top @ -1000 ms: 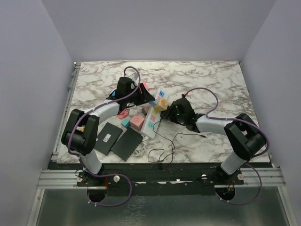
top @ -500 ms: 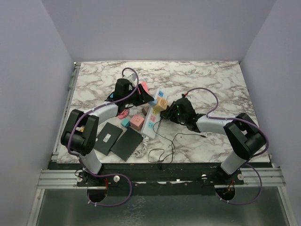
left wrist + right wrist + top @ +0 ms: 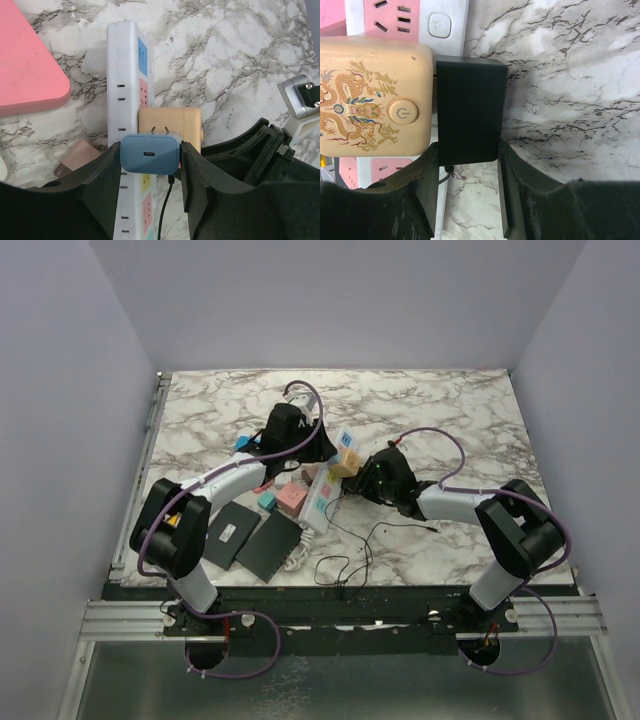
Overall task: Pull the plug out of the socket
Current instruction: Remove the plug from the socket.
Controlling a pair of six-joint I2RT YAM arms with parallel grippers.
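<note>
Pinching the blue plug (image 3: 150, 154) just over the white socket strip (image 3: 122, 75) on the marble table (image 3: 450, 410), the left gripper (image 3: 151, 152) seems poised to pull, while the right gripper (image 3: 467, 149) clamps a black plug (image 3: 467, 100) beside a beige adapter (image 3: 370, 95); neither plug looks clearly free.

BODY | left arm (image 3: 228, 478), right arm (image 3: 455, 505): white links, black joint housings | cables (image 3: 432, 428): purple, looped along each arm | left tool (image 3: 151, 150), right tool (image 3: 467, 149): matte black fingers
</note>
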